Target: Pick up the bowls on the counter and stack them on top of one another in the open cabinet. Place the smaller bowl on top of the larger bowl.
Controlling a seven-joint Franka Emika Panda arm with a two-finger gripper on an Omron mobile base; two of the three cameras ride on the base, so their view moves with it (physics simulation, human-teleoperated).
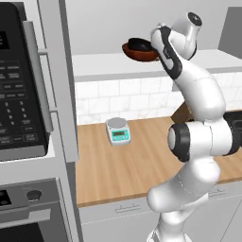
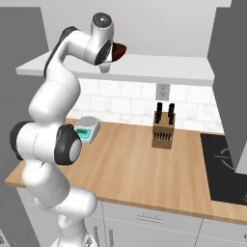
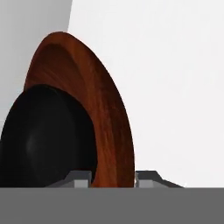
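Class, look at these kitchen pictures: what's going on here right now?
The robot arm is reaching up to the open cabinet, where the black bowl already sits inside the brown bowl on the ledge. The hand view shows the claw close against the brown bowl's rim, one finger either side; whether it grips is unclear. On the counter stand a scale and a knife block.

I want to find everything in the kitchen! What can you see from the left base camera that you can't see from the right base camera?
The left base view has the black microwave, and the smaller bowl sitting inside the larger bowl. The right base view has the knife block, the wall outlet and the black cooktop. Both have the wooden counter, the kitchen scale, the cabinet ledge, the brown bowl and the white arm.
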